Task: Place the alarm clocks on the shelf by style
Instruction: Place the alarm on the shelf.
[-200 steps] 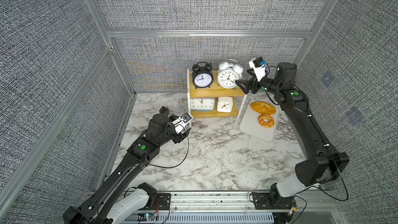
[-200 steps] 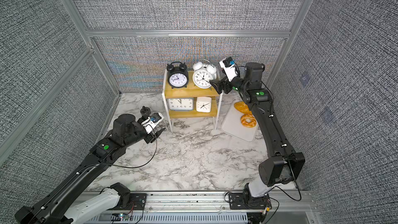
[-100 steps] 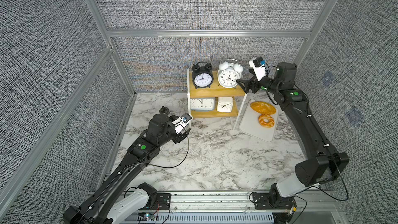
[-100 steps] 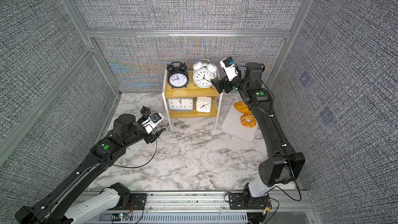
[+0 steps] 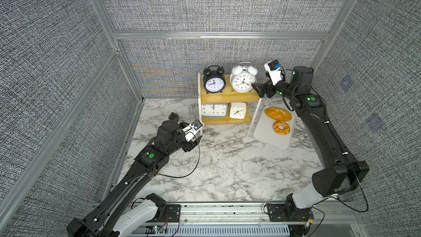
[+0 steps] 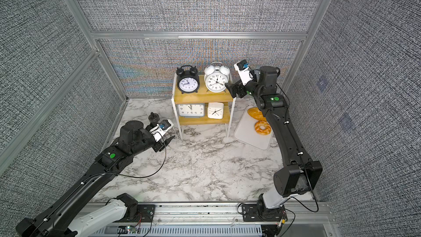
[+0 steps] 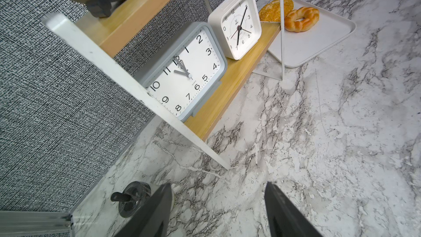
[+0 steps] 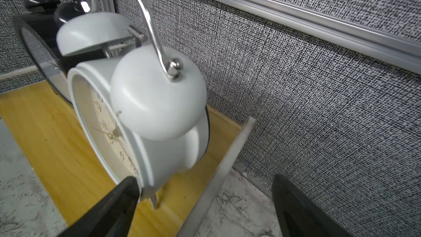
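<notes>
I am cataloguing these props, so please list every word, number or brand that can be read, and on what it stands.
"1" to "12": dial of the grey-blue clock, "12" half hidden by the clock hands.
"QUARTZ": same dial, near "6".
"1" to "12": small white square clock; its logo is too small to read.
"1" to "12": black twin-bell clock and white twin-bell clock, small but legible.

Lab cell: grey panels [image 5: 216,1], aluminium frame [image 5: 218,35]
</notes>
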Tool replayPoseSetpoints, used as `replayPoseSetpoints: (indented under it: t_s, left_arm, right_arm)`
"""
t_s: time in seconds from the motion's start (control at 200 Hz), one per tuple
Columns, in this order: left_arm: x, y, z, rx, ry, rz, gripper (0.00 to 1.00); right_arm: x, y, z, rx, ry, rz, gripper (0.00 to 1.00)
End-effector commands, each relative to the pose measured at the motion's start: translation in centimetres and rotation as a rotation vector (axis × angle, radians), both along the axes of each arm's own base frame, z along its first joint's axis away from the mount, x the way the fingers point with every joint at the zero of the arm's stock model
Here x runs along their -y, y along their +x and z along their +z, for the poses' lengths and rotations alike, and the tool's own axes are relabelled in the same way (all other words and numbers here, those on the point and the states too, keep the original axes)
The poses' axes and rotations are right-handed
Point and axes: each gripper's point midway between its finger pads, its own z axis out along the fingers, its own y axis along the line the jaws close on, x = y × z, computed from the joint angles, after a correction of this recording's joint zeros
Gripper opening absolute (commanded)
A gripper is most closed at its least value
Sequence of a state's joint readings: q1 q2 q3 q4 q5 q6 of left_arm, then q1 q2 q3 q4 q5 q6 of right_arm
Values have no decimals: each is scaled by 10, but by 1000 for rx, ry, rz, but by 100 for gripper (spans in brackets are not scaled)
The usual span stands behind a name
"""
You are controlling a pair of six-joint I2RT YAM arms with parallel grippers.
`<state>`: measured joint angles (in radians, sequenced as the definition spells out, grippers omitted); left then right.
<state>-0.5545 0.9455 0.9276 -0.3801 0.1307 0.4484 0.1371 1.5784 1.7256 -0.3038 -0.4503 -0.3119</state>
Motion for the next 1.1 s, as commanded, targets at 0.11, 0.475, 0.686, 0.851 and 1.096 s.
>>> replayPoseSetpoints:
  t_s: [0.11,0.475,0.686,0.851,1.096]
  left_arm:
    - [1,-1,4,8,-8,-6,70]
    - [1,0,3,6,-7,-6,70]
    - [2,-1,3,11,-13,-10,70]
    - [1,0,5,19,-15,-5,71]
    - [-6,5,8,50,-27,48,72]
  right_arm:
    - [2,3,3,8,3,-17,95]
    - [-1,-2,6,16,9,8,95]
    - [-3,-19,10,66,5,37,95]
    - [2,-36,14,106,8,20,95]
    - [26,-62,11,156,41,-115,95]
